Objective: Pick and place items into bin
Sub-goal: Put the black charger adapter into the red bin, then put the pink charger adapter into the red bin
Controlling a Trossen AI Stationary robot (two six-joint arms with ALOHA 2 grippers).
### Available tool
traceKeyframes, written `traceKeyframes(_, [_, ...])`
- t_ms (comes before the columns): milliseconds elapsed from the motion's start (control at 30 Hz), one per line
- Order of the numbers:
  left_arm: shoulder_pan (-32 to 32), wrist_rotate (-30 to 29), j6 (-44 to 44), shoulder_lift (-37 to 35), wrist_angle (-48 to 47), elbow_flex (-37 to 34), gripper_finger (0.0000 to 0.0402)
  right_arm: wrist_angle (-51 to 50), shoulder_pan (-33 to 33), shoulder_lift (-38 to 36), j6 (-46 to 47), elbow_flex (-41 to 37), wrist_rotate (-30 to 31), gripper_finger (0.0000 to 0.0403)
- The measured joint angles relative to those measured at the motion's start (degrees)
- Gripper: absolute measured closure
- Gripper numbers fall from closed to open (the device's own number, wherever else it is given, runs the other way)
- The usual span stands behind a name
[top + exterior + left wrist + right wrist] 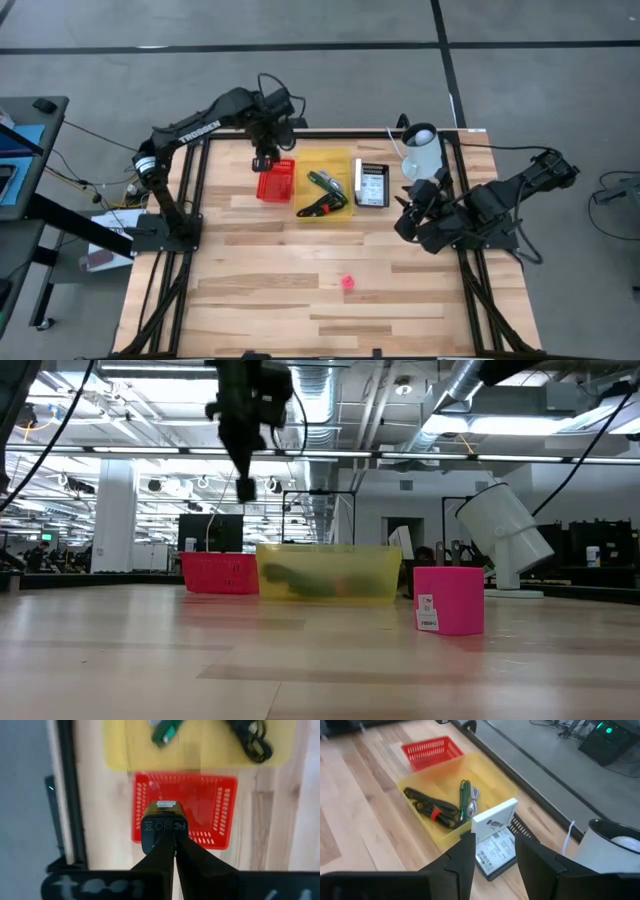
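My left gripper [264, 160] hangs above the red basket [275, 182], shut on a small black block [164, 826] with printed marks; the low view shows it [245, 480] high over the basket [218, 572]. Beside the basket is the yellow bin [345, 160], which holds a black-and-red cable [431, 810], a green cable [464, 795] and a white cable [474, 795]. A tiny pink-red piece [348, 283] lies on the bare table toward the near edge, large in the low view [448, 600]. My right gripper [495, 857] is open, high above the table, to the right of a white box [492, 827]. My left gripper pinches the black block between its two fingers [159, 855], on the block's end nearest the wrist [165, 840]. The fingers point down from above. The block is lifted clear and hangs over the red basket's mesh floor [205, 805].
The white box leans in a flat black tray [372, 186] right of the yellow bin. A white lamp-like object [422, 150] stands at the far right corner. Black frame rails [190, 190] run along the table's sides. Bare wood [300, 250] fills the near half.
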Motion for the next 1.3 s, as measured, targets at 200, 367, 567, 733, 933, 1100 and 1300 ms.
traceKeyframes(200, [0.78,-1.66,1.65,0.06,4.19,-9.26,0.0401,-0.27,-0.05,1.64,-0.07,-0.09,-1.05,0.0272])
traceKeyframes(367, [0.6,-1.22,1.96,0.01,4.44,-11.96,0.0401,0.22,-0.69,2.28,-0.95,-0.13,-1.35,0.0272])
traceKeyframes(567, [0.48,-0.79,0.19,-0.01,5.44,-12.73,0.0385,1.84,-0.77,3.21,-1.59,-0.06,-0.94,0.0272])
traceKeyframes(733, [0.45,-0.54,-2.14,-0.01,6.69,-12.71,0.0345,2.27,-1.21,3.9,-1.32,-0.04,-2.46,0.0272])
traceKeyframes(933, [-0.77,-2.78,-3.32,0.01,2.07,-11.57,0.0303,3.56,-2.95,5.31,-1.67,-0.04,-8.38,0.0272])
traceKeyframes(1100, [-2.28,-0.49,-4.24,-2.97,-1.34,-8.9,0.0294,7.11,-4.01,9.02,-7.51,-0.06,-17.43,0.0272])
traceKeyframes(1300, [-2.71,12.51,-2.14,-17.23,7.58,-8.91,0.0294,13.77,-3.02,15.98,-11.96,-0.06,-18.63,0.0272])
